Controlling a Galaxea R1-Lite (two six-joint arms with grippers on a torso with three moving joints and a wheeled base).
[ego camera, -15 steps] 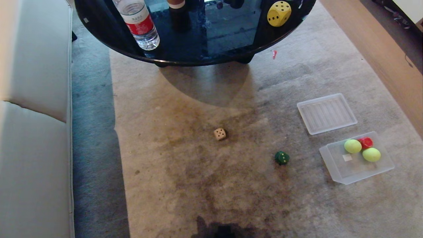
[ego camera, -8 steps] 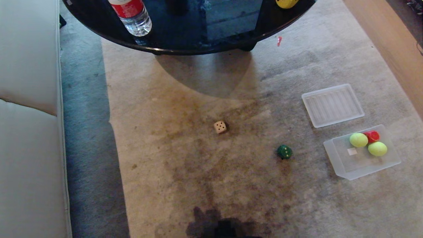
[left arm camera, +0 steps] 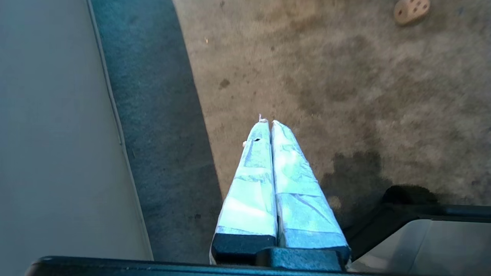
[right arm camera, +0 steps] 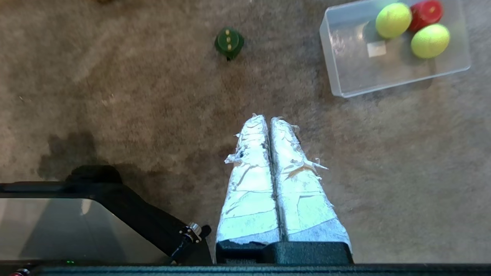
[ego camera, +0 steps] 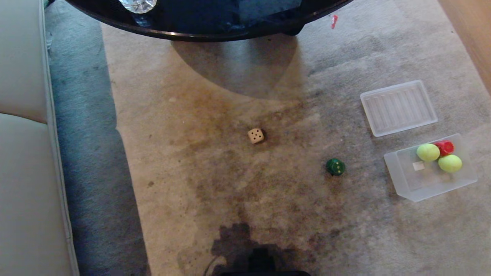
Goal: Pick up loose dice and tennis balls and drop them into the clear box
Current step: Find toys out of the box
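A beige die [ego camera: 256, 135] [left arm camera: 411, 10] lies loose mid-carpet, and a dark green die [ego camera: 335, 167] [right arm camera: 229, 42] sits to its right. The clear box [ego camera: 402, 174] [right arm camera: 345, 73] stands further right on the carpet; it holds two tennis balls [ego camera: 428, 152] [ego camera: 450, 163] [right arm camera: 393, 20] [right arm camera: 430, 40] and a red die [ego camera: 445, 147] [right arm camera: 425, 12]. Neither arm shows in the head view. My left gripper [left arm camera: 267, 123] is shut and empty above the carpet near the sofa. My right gripper [right arm camera: 267, 118] is shut and empty, short of the green die and the box.
A flat ribbed clear lid [ego camera: 399, 107] lies behind the box. A round dark glass table [ego camera: 215, 23] with a bottle's base [ego camera: 138, 4] spans the top. A grey sofa [ego camera: 23, 145] fills the left side. My base's dark edge [ego camera: 261, 264] shows at the bottom.
The whole head view has shifted: the table, bottle and yellow die slid up and mostly out of frame, the carpet objects rose slightly. The camera moved; the things lie where they were.
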